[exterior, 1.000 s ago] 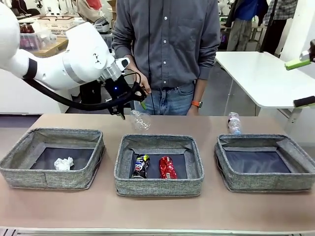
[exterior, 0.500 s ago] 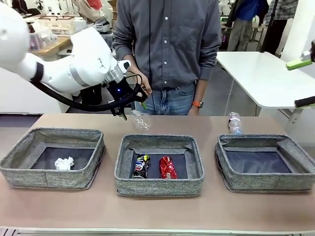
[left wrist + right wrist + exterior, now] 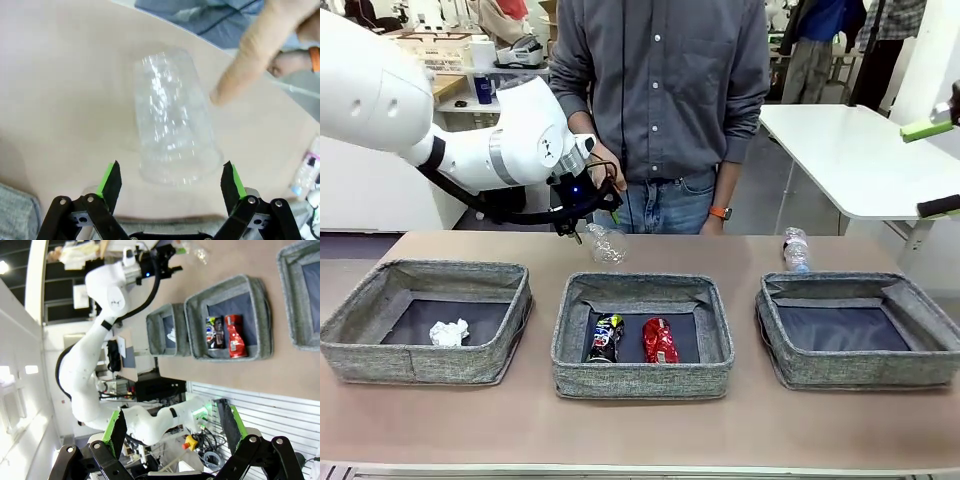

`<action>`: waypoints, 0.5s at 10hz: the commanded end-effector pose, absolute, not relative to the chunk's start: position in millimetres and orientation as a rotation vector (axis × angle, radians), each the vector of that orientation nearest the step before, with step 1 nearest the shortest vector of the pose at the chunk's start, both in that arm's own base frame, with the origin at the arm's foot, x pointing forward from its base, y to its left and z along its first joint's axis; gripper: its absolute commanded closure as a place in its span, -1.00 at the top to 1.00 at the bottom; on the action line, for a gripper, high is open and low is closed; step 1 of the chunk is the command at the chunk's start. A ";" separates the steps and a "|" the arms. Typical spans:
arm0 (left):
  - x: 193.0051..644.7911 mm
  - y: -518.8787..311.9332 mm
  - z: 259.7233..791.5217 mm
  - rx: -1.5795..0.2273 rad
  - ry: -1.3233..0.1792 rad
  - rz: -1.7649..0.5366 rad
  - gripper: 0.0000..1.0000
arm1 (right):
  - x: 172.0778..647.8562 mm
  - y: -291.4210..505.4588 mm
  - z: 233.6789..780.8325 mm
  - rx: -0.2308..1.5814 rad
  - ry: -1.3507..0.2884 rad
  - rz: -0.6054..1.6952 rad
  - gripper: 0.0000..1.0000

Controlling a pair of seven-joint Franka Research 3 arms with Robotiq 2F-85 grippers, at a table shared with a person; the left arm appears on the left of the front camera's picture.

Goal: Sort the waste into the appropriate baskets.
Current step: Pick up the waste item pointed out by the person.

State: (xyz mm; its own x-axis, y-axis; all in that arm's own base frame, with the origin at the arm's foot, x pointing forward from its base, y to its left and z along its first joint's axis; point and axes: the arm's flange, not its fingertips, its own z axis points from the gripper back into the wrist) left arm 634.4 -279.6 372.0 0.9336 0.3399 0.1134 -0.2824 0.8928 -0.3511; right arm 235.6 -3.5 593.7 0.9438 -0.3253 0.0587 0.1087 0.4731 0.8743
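Crinkled clear plastic cup [image 3: 172, 130] lying sideways, left hand [image 3: 170, 176] spread near it, right hand [image 3: 173, 422] spread

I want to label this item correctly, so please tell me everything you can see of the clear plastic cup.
The clear plastic cup is transparent thin plastic, dented and wrinkled. It lies on its side on the tan table, behind the middle basket, wide mouth toward the left gripper, narrow base away. The open gripper's fingers flank the mouth without gripping it. A person's finger points close beside it; contact cannot be told.
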 end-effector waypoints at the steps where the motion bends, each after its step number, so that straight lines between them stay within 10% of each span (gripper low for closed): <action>1: 655.7 -289.4 365.7 -0.296 -0.189 0.370 1.00 | 236.3 -3.4 594.0 1.067 -0.239 -0.255 1.00; 5: 661.7 -281.1 347.0 -0.291 -0.137 0.413 1.00 | 236.3 -3.4 594.0 1.067 -0.239 -0.255 1.00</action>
